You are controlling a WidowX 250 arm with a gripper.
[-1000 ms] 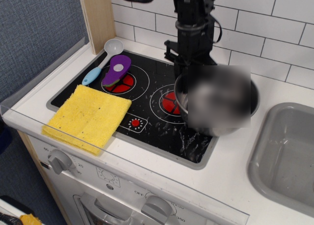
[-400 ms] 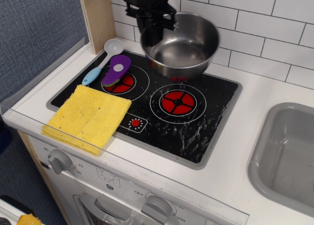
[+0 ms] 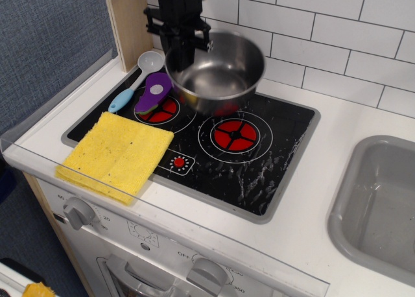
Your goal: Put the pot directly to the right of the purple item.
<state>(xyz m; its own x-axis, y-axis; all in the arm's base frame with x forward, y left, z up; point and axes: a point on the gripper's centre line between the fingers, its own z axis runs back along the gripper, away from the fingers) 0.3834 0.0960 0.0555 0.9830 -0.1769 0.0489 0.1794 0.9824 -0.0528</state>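
Note:
The shiny steel pot (image 3: 217, 73) hangs over the back of the black stovetop, just right of the purple item (image 3: 154, 92), which lies on the left burner beside the blue-handled white spoon (image 3: 135, 80). My black gripper (image 3: 181, 50) comes down from above and is shut on the pot's left rim. The pot's left edge overlaps the purple item's right side in this view; whether the pot rests on the stove cannot be told.
A yellow sponge cloth (image 3: 117, 153) lies on the stove's front left. The red right burner (image 3: 235, 135) lies in front of the pot. A grey sink basin (image 3: 379, 206) is at the right. A wooden post (image 3: 130, 21) and a tiled wall stand behind.
The gripper has carried the pot from the stove's right side to the back left, and in the last half second further left and down, close to the purple item.

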